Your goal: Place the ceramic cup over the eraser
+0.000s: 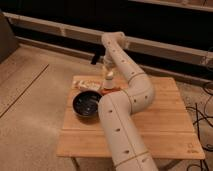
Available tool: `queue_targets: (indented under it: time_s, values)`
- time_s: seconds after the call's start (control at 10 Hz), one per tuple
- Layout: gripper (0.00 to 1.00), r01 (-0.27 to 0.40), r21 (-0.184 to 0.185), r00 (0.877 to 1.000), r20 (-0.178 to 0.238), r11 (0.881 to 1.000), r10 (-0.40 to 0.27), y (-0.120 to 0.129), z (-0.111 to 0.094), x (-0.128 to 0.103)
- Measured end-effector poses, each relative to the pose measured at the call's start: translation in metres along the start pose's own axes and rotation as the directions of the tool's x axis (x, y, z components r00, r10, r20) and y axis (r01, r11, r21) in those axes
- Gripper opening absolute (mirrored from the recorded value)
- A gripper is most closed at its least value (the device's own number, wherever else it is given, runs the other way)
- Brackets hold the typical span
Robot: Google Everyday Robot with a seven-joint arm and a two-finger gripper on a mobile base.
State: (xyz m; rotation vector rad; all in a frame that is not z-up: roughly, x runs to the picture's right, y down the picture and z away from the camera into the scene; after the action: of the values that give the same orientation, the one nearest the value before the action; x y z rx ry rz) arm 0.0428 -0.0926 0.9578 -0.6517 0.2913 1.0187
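A square light wooden table (165,125) stood on a speckled grey floor (30,100). On its left half rested a wide black round bowl (88,104), and just behind the bowl lay a pale oblong block with dark marks (87,85). The gripper (105,64) hung above the table's far edge. Black cables (204,112) trailed at right

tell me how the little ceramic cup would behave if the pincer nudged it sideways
The ceramic cup looks narrow and taller than wide, so a high nudge would probably tip it rather than slide it. It seems to sit on the flat reddish eraser, an uneven footing that may make it wobble. Being ceramic, it is likely rigid and could chip. The pincer is just above it.
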Motion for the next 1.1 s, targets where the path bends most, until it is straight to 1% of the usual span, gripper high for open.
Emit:
queue_targets:
  time_s: [0.1,0.2,0.3,0.4,0.5,0.6,0.7,1.1]
  values:
    - [0.8,-0.002,0.0,1.0,0.001,1.0,0.002,0.0,-0.001,0.0]
    - [0.8,-0.004,0.0,1.0,0.012,1.0,0.004,0.0,-0.006,-0.003]
    - [0.8,-0.005,0.0,0.999,0.031,1.0,0.005,0.001,-0.014,-0.007]
    - [0.8,-0.003,0.004,0.998,0.062,1.0,0.003,0.002,-0.028,-0.014]
    - [0.8,0.004,0.003,0.993,0.118,1.0,-0.004,0.006,-0.058,-0.026]
    - [0.8,0.015,-0.018,0.986,0.167,1.0,-0.012,0.014,-0.086,-0.035]
    - [0.8,0.02,-0.027,0.982,0.187,0.999,-0.015,0.017,-0.098,-0.038]
    - [0.8,0.022,-0.027,0.982,0.187,0.999,-0.016,0.018,-0.098,-0.038]
